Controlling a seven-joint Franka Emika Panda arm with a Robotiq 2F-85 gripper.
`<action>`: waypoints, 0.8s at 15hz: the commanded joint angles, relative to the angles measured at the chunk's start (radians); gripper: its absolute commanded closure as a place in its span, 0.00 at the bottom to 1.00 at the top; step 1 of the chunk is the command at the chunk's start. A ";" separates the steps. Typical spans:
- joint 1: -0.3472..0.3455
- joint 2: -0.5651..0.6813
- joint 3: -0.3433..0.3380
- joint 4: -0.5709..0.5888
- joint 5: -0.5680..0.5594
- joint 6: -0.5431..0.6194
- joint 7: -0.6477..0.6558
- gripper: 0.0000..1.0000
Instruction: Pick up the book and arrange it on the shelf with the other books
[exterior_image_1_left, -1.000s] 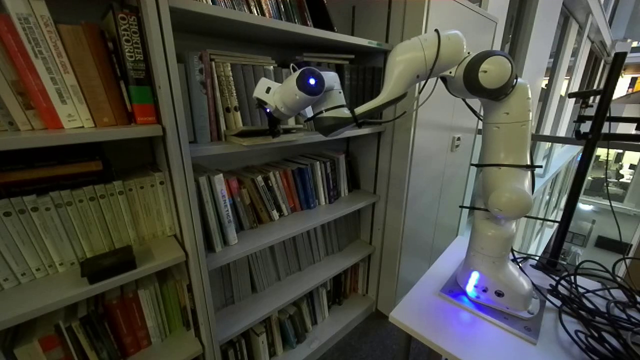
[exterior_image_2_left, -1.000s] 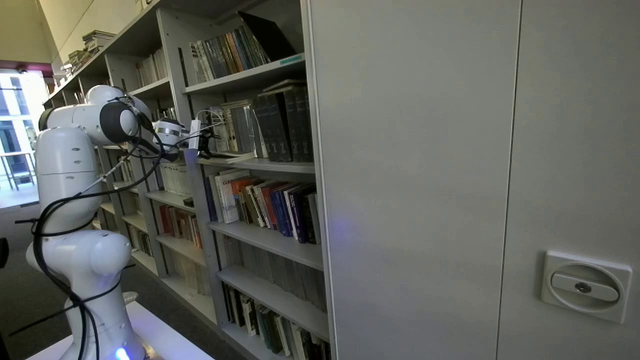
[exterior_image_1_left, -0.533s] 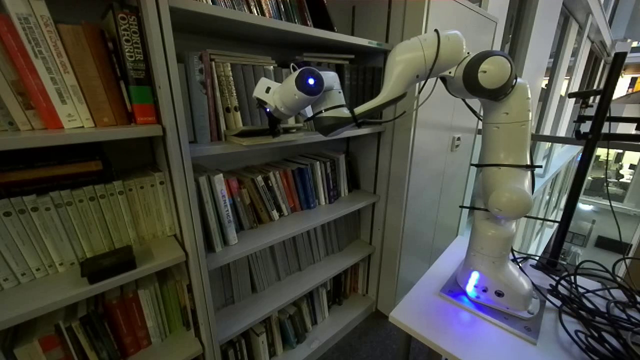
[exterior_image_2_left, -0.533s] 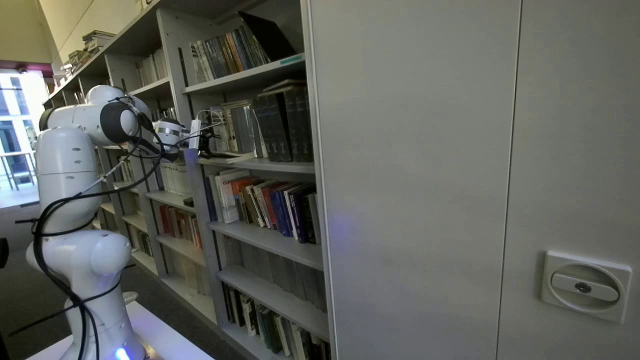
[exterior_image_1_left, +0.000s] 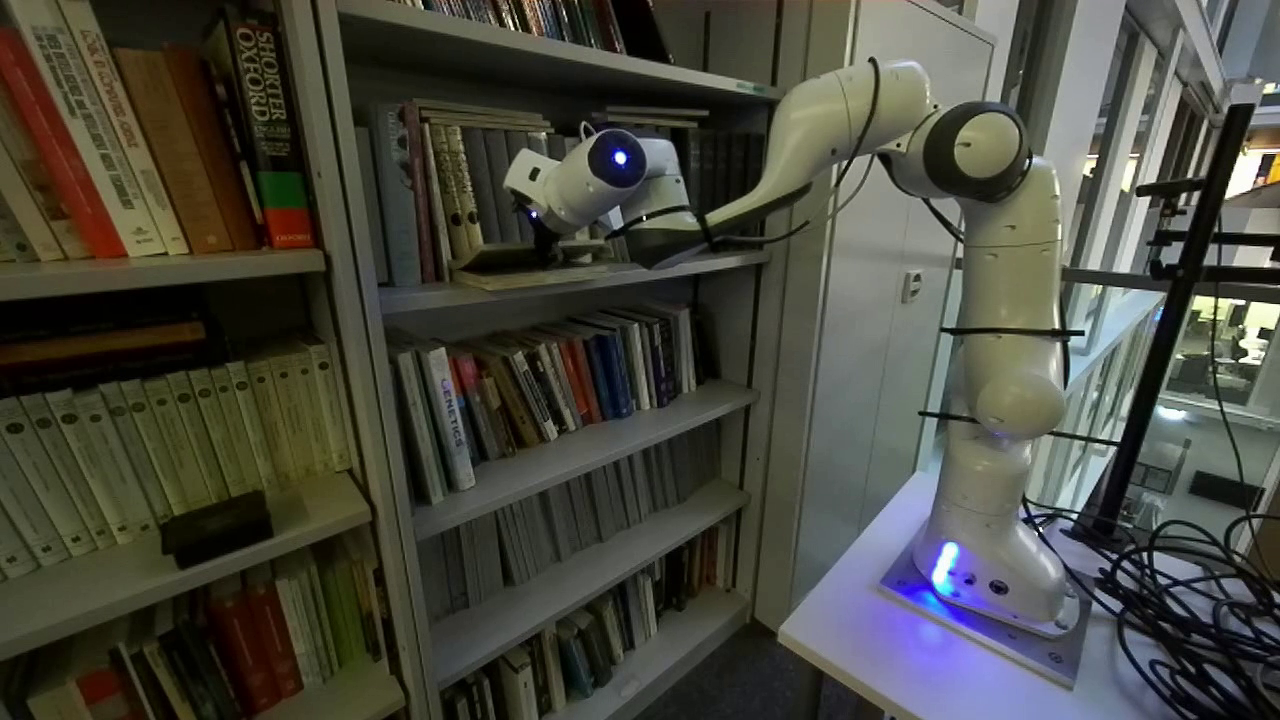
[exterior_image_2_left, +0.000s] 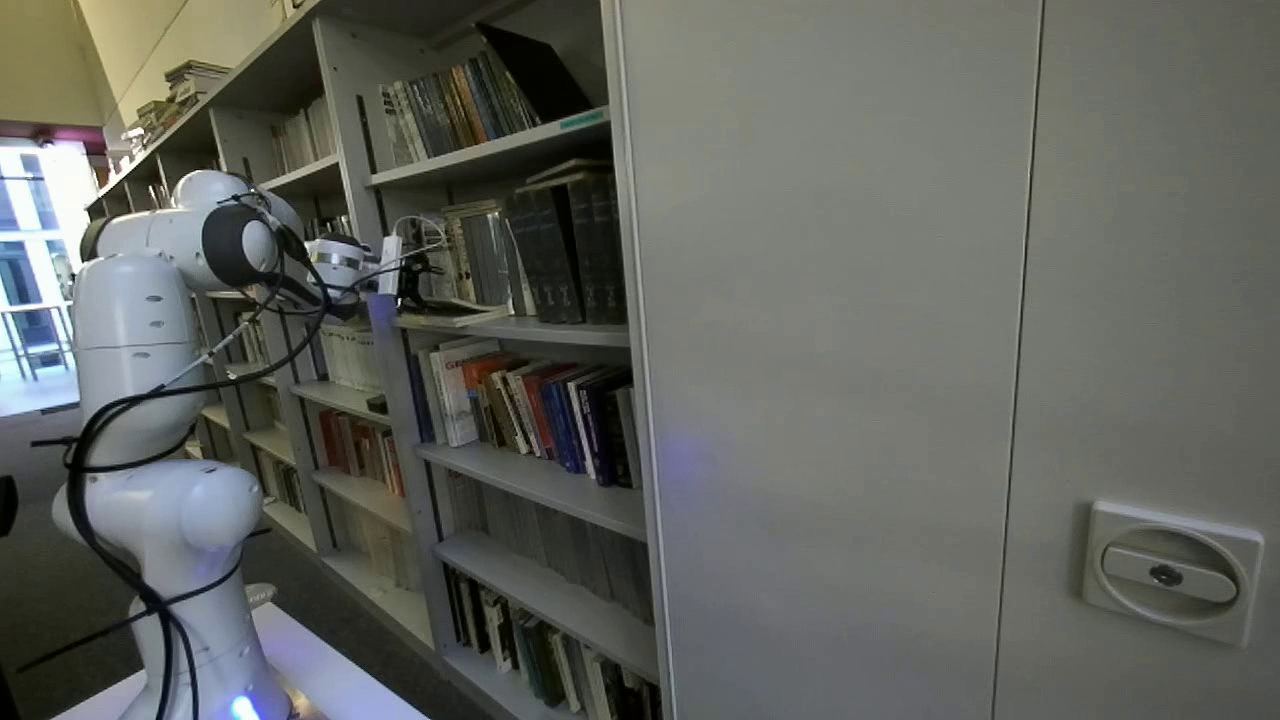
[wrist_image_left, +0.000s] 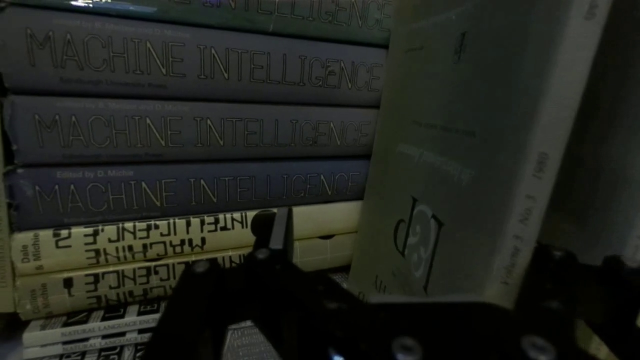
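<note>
On the left of an exterior view is the bookcase with large red and cream spines (exterior_image_1_left: 150, 276). Right of it stands the tall grey metal shelf with thin horizontal tiers (exterior_image_1_left: 600, 440); the other books (exterior_image_1_left: 490, 180), thin and upright with pale grey and cream spines, are on an upper tier. At the near edge of this tier lies the pale book with paper cover and dark print (wrist_image_left: 470, 150), flat or slightly tilted. Its long axis goes left to right, the cover looks upward and the lettered spine points to the near side. Around it stands the black metal two-finger gripper (wrist_image_left: 410, 230) with jaws wide apart, one finger above the cover without touching, the other apparently below, its tip hidden. I judge the grasp prepared but not made; next it must close, lift the book and turn it upright into the row. On the right, the white robot arm (exterior_image_1_left: 840, 120) rises from a white table (exterior_image_1_left: 860, 640)
</note>
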 joint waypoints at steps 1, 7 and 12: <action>0.001 0.019 -0.005 0.051 -0.029 -0.010 -0.012 0.37; 0.001 0.018 -0.005 0.049 -0.032 -0.007 -0.007 0.83; 0.005 0.008 -0.003 0.039 -0.034 -0.023 0.010 0.97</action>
